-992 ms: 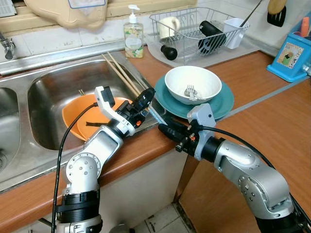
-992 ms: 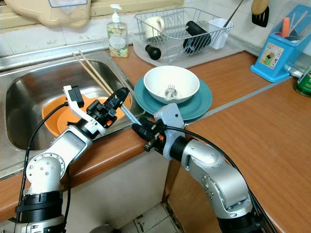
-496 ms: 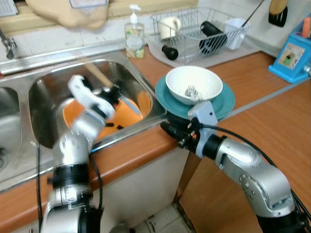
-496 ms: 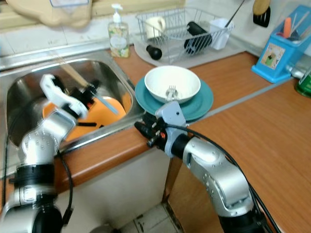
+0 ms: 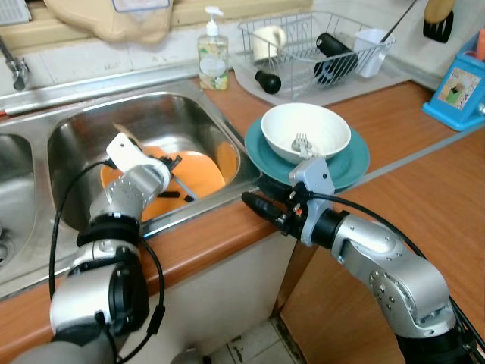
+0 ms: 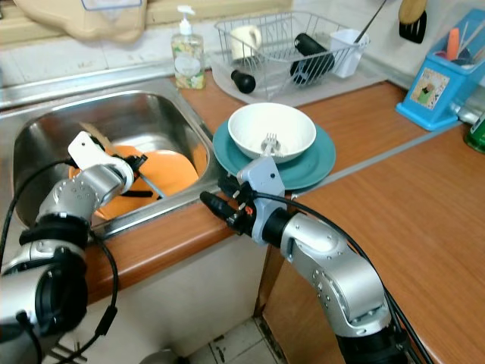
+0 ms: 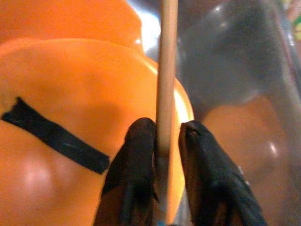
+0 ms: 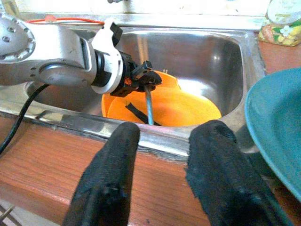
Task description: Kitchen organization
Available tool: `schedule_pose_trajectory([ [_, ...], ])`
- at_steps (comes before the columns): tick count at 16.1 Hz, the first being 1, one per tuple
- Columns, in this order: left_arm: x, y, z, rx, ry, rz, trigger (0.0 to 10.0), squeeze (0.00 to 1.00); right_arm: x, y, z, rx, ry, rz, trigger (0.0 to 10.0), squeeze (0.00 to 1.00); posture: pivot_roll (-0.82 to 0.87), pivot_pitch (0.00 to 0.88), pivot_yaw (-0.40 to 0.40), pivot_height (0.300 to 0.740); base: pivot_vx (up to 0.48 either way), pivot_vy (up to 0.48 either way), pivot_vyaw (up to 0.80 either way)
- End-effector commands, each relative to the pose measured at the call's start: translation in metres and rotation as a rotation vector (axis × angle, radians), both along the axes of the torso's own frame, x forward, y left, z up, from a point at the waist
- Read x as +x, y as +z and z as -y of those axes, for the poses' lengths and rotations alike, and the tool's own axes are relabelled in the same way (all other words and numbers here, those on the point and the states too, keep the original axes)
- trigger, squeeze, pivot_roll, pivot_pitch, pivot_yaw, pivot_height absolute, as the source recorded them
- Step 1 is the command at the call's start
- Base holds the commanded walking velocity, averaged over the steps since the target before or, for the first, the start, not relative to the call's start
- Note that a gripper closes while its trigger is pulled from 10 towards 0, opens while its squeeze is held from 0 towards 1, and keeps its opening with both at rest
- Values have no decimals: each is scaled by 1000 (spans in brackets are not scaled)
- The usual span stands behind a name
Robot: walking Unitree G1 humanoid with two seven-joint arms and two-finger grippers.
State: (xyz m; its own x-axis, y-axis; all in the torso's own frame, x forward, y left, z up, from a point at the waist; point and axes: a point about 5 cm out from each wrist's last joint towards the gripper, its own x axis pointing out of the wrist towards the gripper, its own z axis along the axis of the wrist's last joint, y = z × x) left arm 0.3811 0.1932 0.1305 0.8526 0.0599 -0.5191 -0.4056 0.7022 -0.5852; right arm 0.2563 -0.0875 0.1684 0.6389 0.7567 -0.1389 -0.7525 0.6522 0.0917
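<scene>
My left gripper (image 5: pixel 173 163) hangs inside the steel sink (image 5: pixel 151 114), just above the stacked orange plates (image 5: pixel 201 171). It is shut on a pair of wooden chopsticks (image 7: pixel 167 70). The sticks' blue-grey ends point down at the plates, and their wooden ends rise behind the wrist. A black strip (image 7: pixel 56 141) lies on the top orange plate. At the counter's front edge, beside the teal plate (image 5: pixel 352 163), my right gripper (image 5: pixel 250 201) stands open and holds nothing. A white bowl (image 5: pixel 318 125) with a fork (image 5: pixel 299 142) in it rests on that plate.
A wire dish rack (image 5: pixel 318 45) holding a mug, a cup and dark utensils stands at the back of the counter. A soap bottle (image 5: pixel 213 49) sits by the sink's far corner, and a blue holder (image 5: pixel 458 87) at the far right. Wooden counter stretches to the right.
My left gripper swung from the counter edge by the teal plate to the left and down into the sink, carrying the chopsticks. The right gripper barely moved.
</scene>
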Motion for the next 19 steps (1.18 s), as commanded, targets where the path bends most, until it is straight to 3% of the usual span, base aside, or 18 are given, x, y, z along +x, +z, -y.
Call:
schedule_pose_trajectory([
  [1, 1, 1, -2, 22, 13, -26, 10000, 1000, -3, 3, -1, 14, 12, -5, 10000, 1000, -34, 0, 42, 740, 0, 0, 0],
  [5, -1, -5, -7, 39, 25, -84, 10000, 1000, -2, 6, -2, 16, 12, 10, 10000, 1000, -25, 0, 33, 740, 0, 0, 0],
  [7, 0, -3, -11, 80, 6, -62, 10000, 1000, -1, 11, -3, 16, 16, 35, 10000, 1000, -26, 0, 34, 740, 0, 0, 0],
  [9, 5, 10, -9, 195, -84, 57, 10000, 1000, 2, 25, -3, 54, -14, 146, 10000, 1000, -32, 0, 39, 740, 0, 0, 0],
  [10, 6, 22, -4, 333, -175, 160, 10000, 1000, 5, 37, 1, 65, -72, 252, 10000, 1000, -33, 0, 42, 740, 0, 0, 0],
  [11, 5, 26, 1, 385, -232, 215, 10000, 1000, 7, 44, 3, 85, -92, 283, 10000, 1000, -37, 0, 45, 740, 0, 0, 0],
  [12, 1, 29, 9, 422, -318, 293, 10000, 839, 10, 53, 8, 122, -115, 295, 10000, 1000, -43, 0, 46, 740, 0, 0, 0],
  [13, -9, 29, 19, 489, -416, 393, 10000, 380, 13, 65, 15, 148, -153, 334, 10000, 1000, -45, 0, 47, 740, 0, 0, 0],
  [14, -12, 29, 22, 508, -447, 420, 10000, 380, 14, 69, 18, 153, -165, 347, 10000, 1000, -45, 0, 47, 740, 0, 0, 0],
  [15, -23, 33, 30, 537, -500, 521, 10000, 184, 20, 75, 28, 145, -225, 373, 10000, 0, -47, 0, 41, 740, 0, 0, 0],
  [16, -32, 38, 37, 520, -548, 607, 10000, 169, 24, 77, 36, 130, -275, 379, 10000, 0, -48, 0, 36, 740, 0, 0, 0],
  [17, -43, 43, 45, 523, -611, 684, 10000, 0, 28, 73, 43, 109, -314, 346, 10000, 0, -48, 0, 34, 740, 0, 0, 0],
  [18, -50, 45, 49, 525, -647, 714, 10000, 0, 29, 71, 46, 98, -323, 338, 10000, 0, -48, 0, 34, 740, 0, 0, 0],
  [19, -65, 44, 57, 543, -735, 757, 10000, 0, 32, 65, 55, 61, -339, 302, 10000, 0, -46, 0, 30, 740, 0, 0, 0],
])
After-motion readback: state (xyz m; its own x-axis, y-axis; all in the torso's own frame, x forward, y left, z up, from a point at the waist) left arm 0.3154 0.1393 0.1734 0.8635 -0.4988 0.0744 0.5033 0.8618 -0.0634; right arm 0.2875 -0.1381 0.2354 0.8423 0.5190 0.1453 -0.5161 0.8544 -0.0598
